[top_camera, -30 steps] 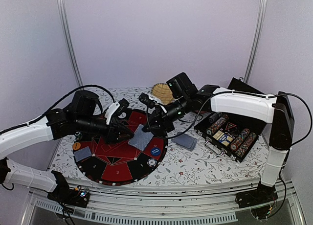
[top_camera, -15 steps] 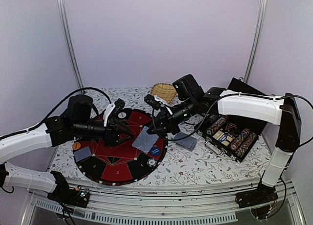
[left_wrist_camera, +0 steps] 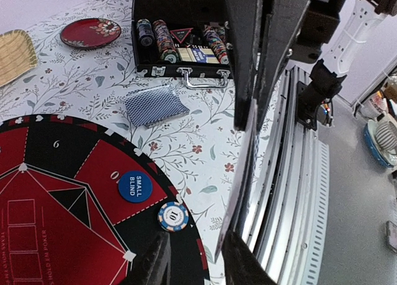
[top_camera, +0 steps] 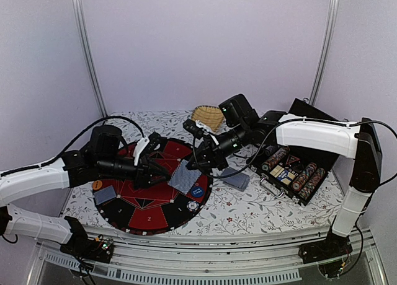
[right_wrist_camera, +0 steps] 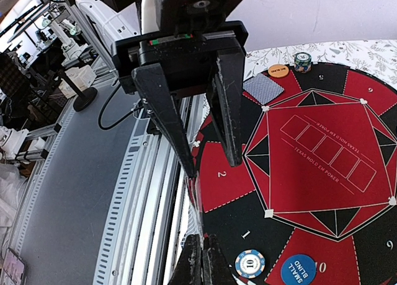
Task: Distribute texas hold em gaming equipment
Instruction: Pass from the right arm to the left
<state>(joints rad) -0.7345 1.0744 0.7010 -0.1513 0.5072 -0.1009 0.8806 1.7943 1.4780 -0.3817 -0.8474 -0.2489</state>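
My right gripper (right_wrist_camera: 202,240) is shut on the near edge of a blue-backed playing card (top_camera: 183,177), which hangs tilted over the round red-and-black poker mat (top_camera: 149,214). My left gripper (left_wrist_camera: 195,248) faces it from the left with its jaws apart. One of its fingers (right_wrist_camera: 170,130) touches the card's far edge (left_wrist_camera: 245,173), and the other finger (right_wrist_camera: 228,105) stands clear. A blue small-blind button (left_wrist_camera: 134,186) and a blue-and-white chip (left_wrist_camera: 173,216) lie on the mat below. Another card (top_camera: 104,194) and an orange button (top_camera: 97,184) lie at the mat's left.
A deck of cards (top_camera: 235,179) lies on the floral cloth right of the mat. An open black chip case (top_camera: 291,173) stands at the right. A straw basket (top_camera: 208,117) and a dark-red plate (left_wrist_camera: 90,32) sit at the back. The table's metal rail runs along the front.
My left gripper has drawn back, then edged right to the held card, its jaws widening and then narrowing. My right gripper shifted slightly right with the card, then held still.
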